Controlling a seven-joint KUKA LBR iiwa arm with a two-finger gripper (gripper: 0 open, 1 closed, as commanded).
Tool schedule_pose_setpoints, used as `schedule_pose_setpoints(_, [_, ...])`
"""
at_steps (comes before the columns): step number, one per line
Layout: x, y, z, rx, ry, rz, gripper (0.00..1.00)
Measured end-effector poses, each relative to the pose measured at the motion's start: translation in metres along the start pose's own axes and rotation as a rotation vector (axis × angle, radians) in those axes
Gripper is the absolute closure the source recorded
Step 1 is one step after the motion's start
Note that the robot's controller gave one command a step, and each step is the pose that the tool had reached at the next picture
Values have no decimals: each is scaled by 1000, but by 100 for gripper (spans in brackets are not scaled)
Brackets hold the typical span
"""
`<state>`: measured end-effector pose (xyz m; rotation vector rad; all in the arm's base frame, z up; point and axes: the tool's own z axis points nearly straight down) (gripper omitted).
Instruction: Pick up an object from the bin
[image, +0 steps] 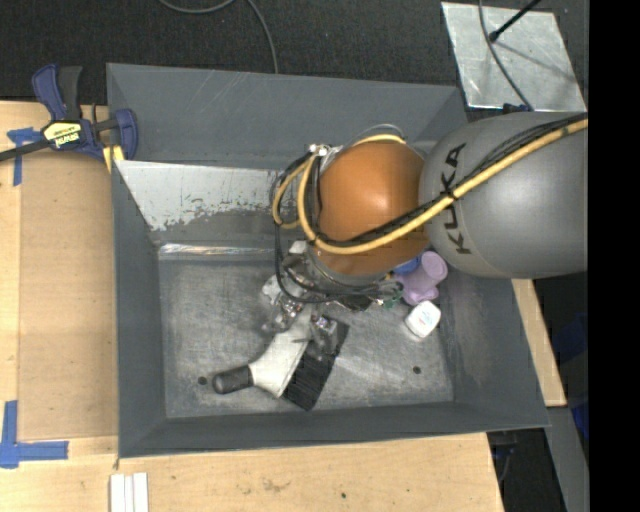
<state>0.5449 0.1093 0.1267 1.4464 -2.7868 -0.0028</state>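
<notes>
My gripper (302, 322) hangs low over the white-handled, black-bristled plastic brush (272, 368), probably favoured for lying flat and apart mid-floor; jaws spread or pressed together, I cannot tell.

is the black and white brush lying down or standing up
Lying down: the brush rests flat on the floor of the bin, black handle pointing left, bristles at the right end, just below the gripper.

One camera near above the grey bin (135, 330), somewhat to one side, the arm (520, 200) from the right
</notes>
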Motion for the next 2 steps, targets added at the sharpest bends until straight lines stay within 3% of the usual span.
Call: schedule_pose_setpoints(2, [0, 0, -39, 4, -4, 1, 100])
